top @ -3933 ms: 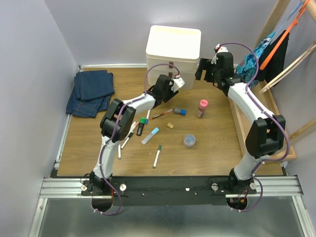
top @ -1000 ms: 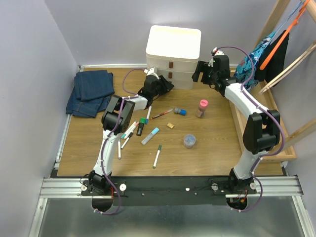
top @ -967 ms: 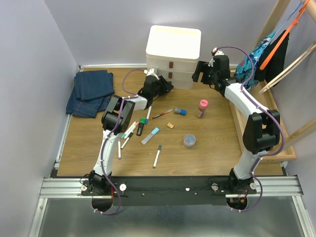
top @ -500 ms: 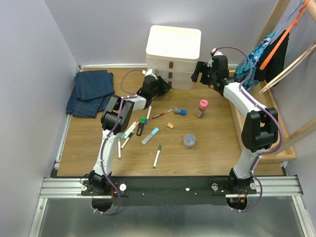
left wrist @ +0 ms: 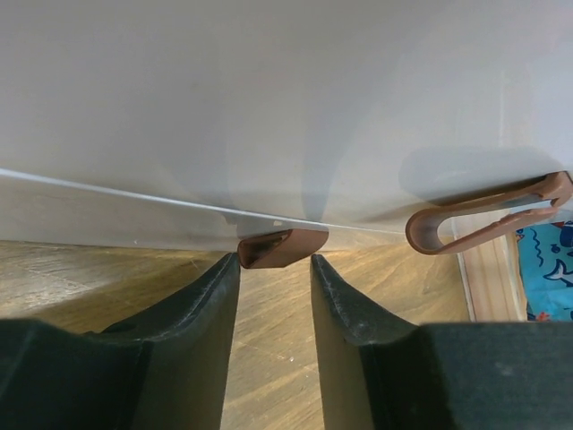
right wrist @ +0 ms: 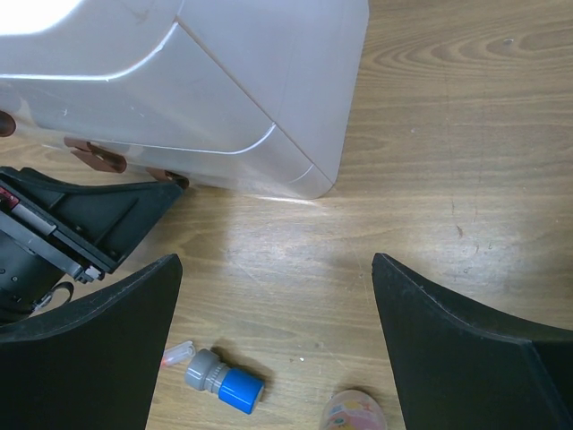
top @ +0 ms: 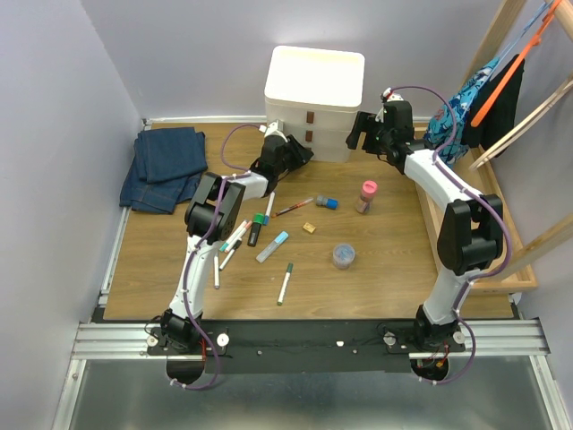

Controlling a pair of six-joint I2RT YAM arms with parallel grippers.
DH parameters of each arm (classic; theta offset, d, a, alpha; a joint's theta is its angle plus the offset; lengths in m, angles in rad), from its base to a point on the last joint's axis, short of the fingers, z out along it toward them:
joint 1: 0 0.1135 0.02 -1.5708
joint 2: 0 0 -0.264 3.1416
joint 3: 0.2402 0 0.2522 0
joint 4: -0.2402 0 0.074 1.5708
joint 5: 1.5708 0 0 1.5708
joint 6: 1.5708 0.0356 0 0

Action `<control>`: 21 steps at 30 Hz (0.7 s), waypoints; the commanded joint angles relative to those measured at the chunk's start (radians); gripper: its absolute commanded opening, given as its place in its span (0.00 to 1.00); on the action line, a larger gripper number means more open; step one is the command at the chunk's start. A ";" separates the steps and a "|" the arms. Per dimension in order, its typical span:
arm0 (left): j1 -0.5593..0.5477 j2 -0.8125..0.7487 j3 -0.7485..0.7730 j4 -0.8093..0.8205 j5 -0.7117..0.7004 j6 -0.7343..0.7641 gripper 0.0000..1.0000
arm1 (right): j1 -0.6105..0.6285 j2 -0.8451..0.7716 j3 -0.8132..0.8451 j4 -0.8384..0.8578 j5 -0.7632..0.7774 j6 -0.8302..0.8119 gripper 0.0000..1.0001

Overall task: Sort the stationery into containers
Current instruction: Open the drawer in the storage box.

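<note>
The cabinet (top: 313,90) stands at the upper centre of the table (top: 394,278), its drawer fronts and brown handles facing the bottom of the frame. The loose stationery lies below it. A green-capped pen (top: 285,282) runs nearly up and down the frame. A blue-tipped marker (top: 272,246) and a thin red pen (top: 294,207) slant from lower left to upper right. A tan eraser (top: 309,227) and a clear round jar (top: 343,256) sit among them. The left arm climbs from its base at lower left, bends at the elbow, and lays its forearm low toward the cabinet's foot. The left gripper (left wrist: 275,269) stands about a third open, with the bottom drawer's handle (left wrist: 282,248) right at its fingertips (left wrist: 215,305); whether they pinch it I cannot tell. The right arm rises at the right, folds, and reaches up-left to the cabinet's right side. The right gripper (right wrist: 277,305) is spread wide above bare table by the cabinet's corner, holding nothing.
</note>
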 commanded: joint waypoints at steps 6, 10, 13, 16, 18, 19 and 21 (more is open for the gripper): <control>-0.007 0.018 0.036 0.060 0.025 0.015 0.25 | -0.001 0.013 0.015 0.023 -0.006 0.016 0.94; -0.003 -0.013 -0.019 0.062 0.040 0.013 0.11 | -0.001 0.010 0.018 0.023 -0.003 0.013 0.94; 0.003 -0.036 -0.050 0.060 0.059 0.019 0.04 | -0.001 0.005 0.019 0.023 -0.001 0.011 0.94; 0.008 -0.064 -0.084 0.056 0.071 0.024 0.00 | -0.001 0.000 0.015 0.025 -0.005 0.013 0.94; 0.009 -0.081 -0.101 0.063 0.076 0.030 0.00 | -0.001 -0.007 0.010 0.026 -0.005 0.013 0.94; 0.011 -0.084 -0.116 0.065 0.083 0.032 0.00 | -0.001 -0.010 0.004 0.026 -0.005 0.011 0.94; 0.014 -0.091 -0.127 0.068 0.091 0.032 0.00 | -0.001 -0.018 -0.004 0.028 -0.005 0.013 0.94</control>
